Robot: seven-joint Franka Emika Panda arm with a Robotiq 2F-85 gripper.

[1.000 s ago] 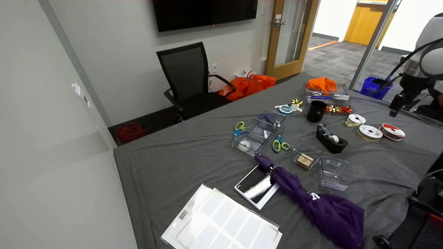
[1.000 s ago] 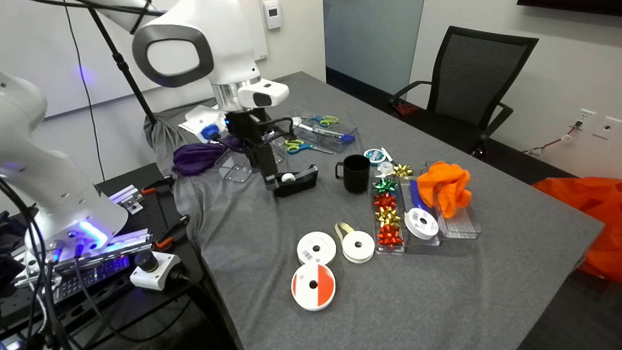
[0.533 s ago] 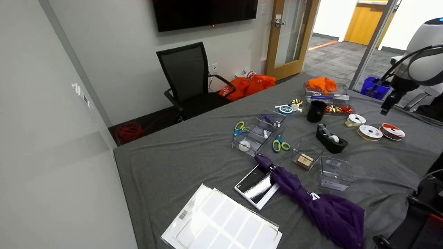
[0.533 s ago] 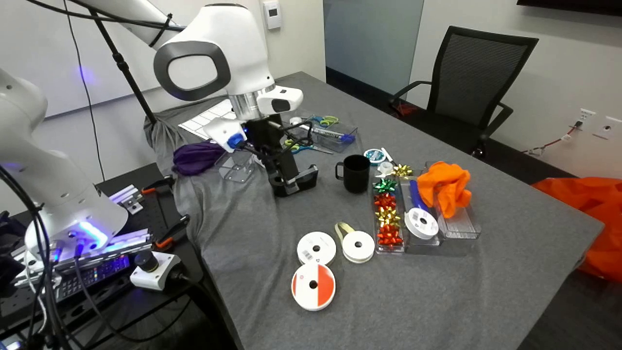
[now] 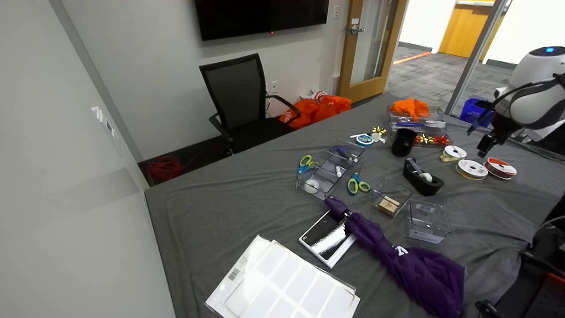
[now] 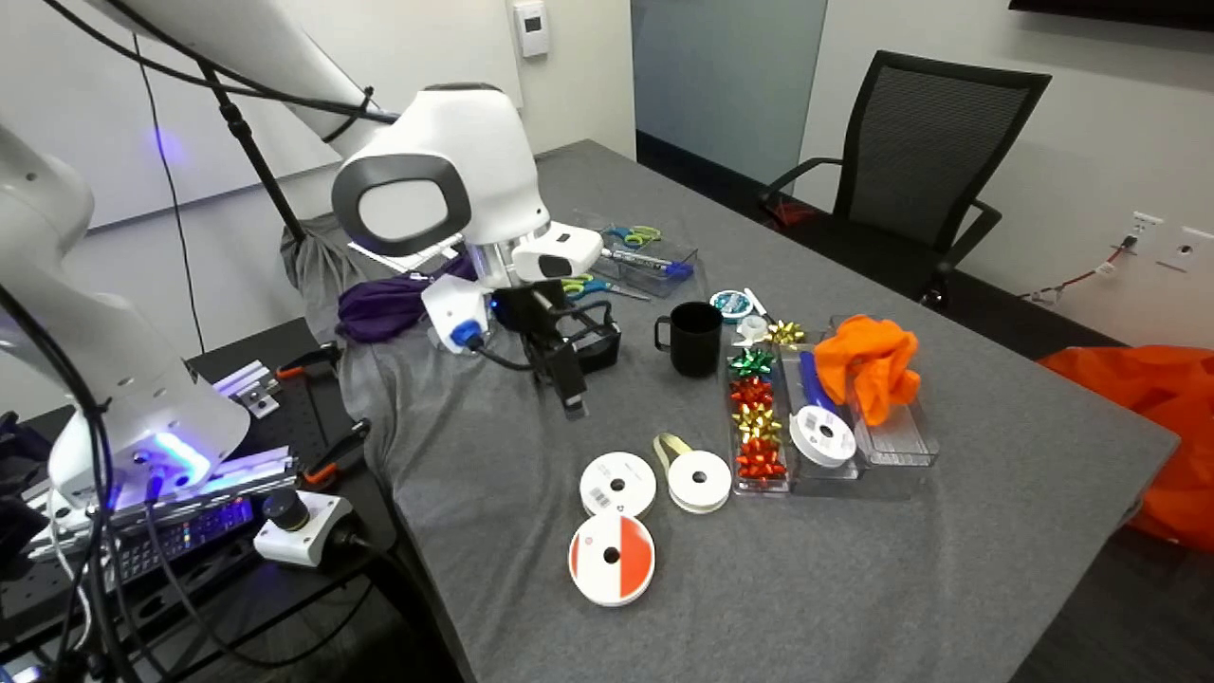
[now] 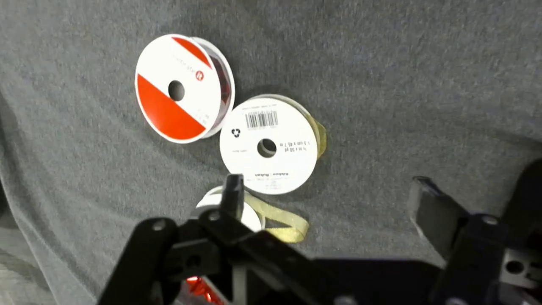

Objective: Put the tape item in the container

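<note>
The tape item, a white roll with red areas (image 5: 494, 164), lies flat on the grey cloth. It also shows in an exterior view (image 6: 634, 562) and at upper left in the wrist view (image 7: 169, 116). My gripper (image 7: 328, 178) is open and empty, above the cloth beside the rolls. In both exterior views it (image 5: 483, 153) (image 6: 574, 408) hangs close to the rolls but apart from them. Two squarish clear boxes stand near the umbrella: a bare one (image 5: 428, 216) and one holding a wooden block (image 5: 380, 193). I cannot tell which is the container. The arm hides much of them in an exterior view.
Two white rolls (image 6: 597, 474) (image 6: 683, 484) lie beside the tape item; one touches it or nearly does. A black tape dispenser (image 6: 599, 355) and black mug (image 6: 697, 340) stand near the gripper. Clear trays with bows (image 6: 757, 417) and a purple umbrella (image 5: 423, 269) also lie on the table.
The arm has moved from beside the tape dispenser toward the rolls, with the gripper coming lower. The rolls, boxes and other objects have not moved.
</note>
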